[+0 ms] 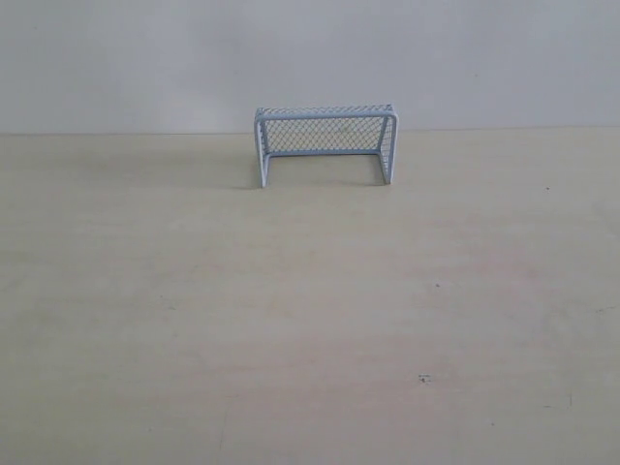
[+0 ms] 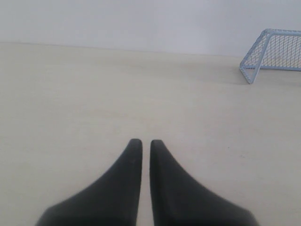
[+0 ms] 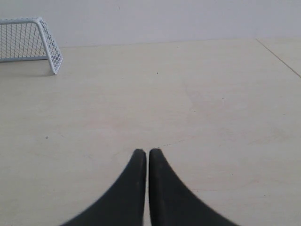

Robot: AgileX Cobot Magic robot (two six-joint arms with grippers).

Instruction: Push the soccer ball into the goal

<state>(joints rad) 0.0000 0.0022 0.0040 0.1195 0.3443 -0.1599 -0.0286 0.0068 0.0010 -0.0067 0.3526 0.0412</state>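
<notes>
The goal (image 1: 325, 143), a pale blue-white tube frame with fine mesh, stands at the far middle of the table against the wall. Its corner also shows in the left wrist view (image 2: 273, 54) and in the right wrist view (image 3: 33, 42). The soccer ball is in none of the views. My left gripper (image 2: 146, 142) is shut with nothing between its black fingers, low over bare table, well short of the goal. My right gripper (image 3: 147, 152) is likewise shut and empty. Neither gripper appears in the exterior view.
The pale wooden table (image 1: 310, 310) runs back to a plain white wall (image 1: 310, 58). A seam or edge of the table (image 3: 280, 56) shows far off in the right wrist view. A small dark speck (image 1: 424, 378) lies on the near surface.
</notes>
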